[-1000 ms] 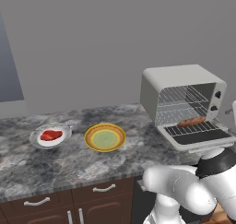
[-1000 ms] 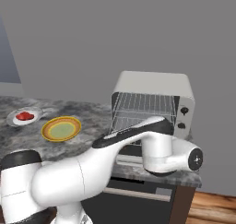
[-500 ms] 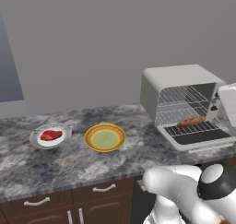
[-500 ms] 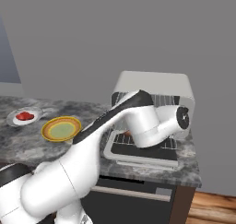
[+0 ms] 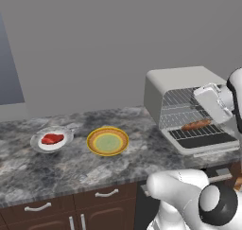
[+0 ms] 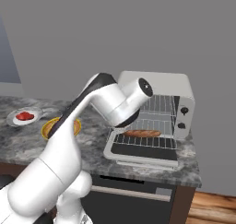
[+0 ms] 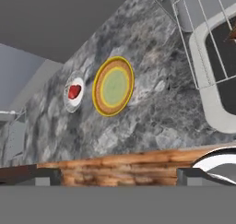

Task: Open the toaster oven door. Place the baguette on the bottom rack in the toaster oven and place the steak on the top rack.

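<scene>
My hand (image 7: 115, 174), fingers spread wide and holding nothing, hangs above the marble tabletop (image 5: 71, 165) before the toaster oven (image 6: 156, 105). Its door (image 6: 143, 149) lies flat open (glass side up), the baguette (image 6: 142, 133) on the bottom rack (image 6: 152, 138). The steak (image 5: 52, 138) sits on a white plate (image 5: 40, 144), beside the yellow-rimmed plate (image 5: 108, 141).

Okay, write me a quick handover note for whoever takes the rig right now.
Claw: open and empty, raised beside the toaster oven, looking down over the counter.
Toaster oven door: open, lying flat.
Baguette: on the bottom rack. Done.
Steak: on the white plate at the counter's left, beside the empty yellow-rimmed plate.
Left: grasp the steak, place it on the top rack.
</scene>
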### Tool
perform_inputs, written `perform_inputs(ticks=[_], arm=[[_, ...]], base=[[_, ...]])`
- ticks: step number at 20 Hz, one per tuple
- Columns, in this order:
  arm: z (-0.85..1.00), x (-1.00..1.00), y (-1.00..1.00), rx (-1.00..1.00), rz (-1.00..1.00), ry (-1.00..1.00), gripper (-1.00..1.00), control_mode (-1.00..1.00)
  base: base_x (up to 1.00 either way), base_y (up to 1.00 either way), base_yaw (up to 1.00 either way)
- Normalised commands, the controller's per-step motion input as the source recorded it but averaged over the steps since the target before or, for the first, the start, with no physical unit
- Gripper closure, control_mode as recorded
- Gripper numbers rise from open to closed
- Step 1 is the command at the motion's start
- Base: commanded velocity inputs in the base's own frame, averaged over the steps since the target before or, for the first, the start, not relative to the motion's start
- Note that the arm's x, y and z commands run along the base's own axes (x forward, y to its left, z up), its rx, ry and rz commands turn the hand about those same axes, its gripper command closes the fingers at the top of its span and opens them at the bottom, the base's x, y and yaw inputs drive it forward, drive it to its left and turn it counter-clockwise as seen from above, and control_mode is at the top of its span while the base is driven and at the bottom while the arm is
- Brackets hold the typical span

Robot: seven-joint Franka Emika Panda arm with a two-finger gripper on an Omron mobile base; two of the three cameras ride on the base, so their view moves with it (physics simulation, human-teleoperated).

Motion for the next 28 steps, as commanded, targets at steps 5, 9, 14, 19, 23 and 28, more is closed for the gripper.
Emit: perform_inputs(ticks=[5, 9, 14, 19, 23, 28], arm=[[0.03, 0.00, 0.70, -0.09, 0.25, 0.00, -1.00, -1.00], [0.00, 0.01, 0.56, -0.11, 0.24, -0.14, -1.00, -1.00], [0.00, 0.00, 0.10, -0.15, 0.03, -0.28, -1.00, -1.00], [-0.16, 0.00, 0.00, -0.25, -0.14, -0.38, -1.00, -1.00], [-0.16, 0.00, -0.01, -0.24, -0.18, -0.28, -1.00, -1.00], [-0.11, 0.12, -0.18, -0.19, -0.26, -0.13, -1.00, -1.00]], base=[[0.00, 0.00, 0.00], [0.00, 0.00, 0.00], [0.00, 0.00, 0.00], [0.00, 0.00, 0.00], [0.00, 0.00, 0.00], [0.00, 0.00, 0.00]])
